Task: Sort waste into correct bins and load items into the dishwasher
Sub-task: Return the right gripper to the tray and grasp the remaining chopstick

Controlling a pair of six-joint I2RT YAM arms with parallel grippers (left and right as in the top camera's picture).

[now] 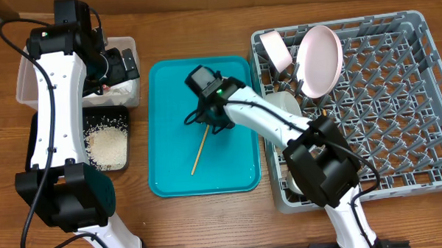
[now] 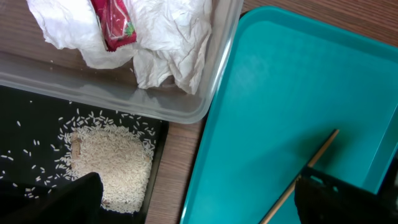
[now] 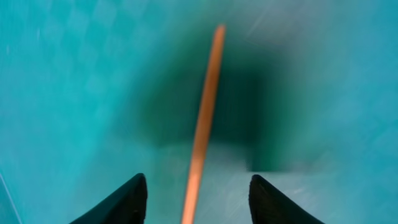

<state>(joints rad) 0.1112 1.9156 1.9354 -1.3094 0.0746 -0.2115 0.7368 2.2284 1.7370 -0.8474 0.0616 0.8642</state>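
Note:
One thin wooden chopstick [image 1: 200,156] lies slanted on the teal tray [image 1: 171,177]. My right gripper [image 1: 210,123] is open and low over its upper end. In the right wrist view the chopstick [image 3: 205,112] runs between the two spread fingers [image 3: 196,199], untouched. My left gripper [image 1: 122,67] is open and empty over the right end of the clear tub [image 1: 28,86]. The left wrist view shows the tub [image 2: 93,87] holding the white napkin [image 2: 168,43] and a red wrapper [image 2: 112,22]. Rice [image 1: 107,146] lies in the black tray [image 1: 121,114].
The grey dish rack [image 1: 397,96] at the right holds a small pink plate [image 1: 277,50] and a larger one [image 1: 320,58] upright at its far left. A pale cup or bowl [image 1: 285,101] sits below them, partly hidden by my right arm.

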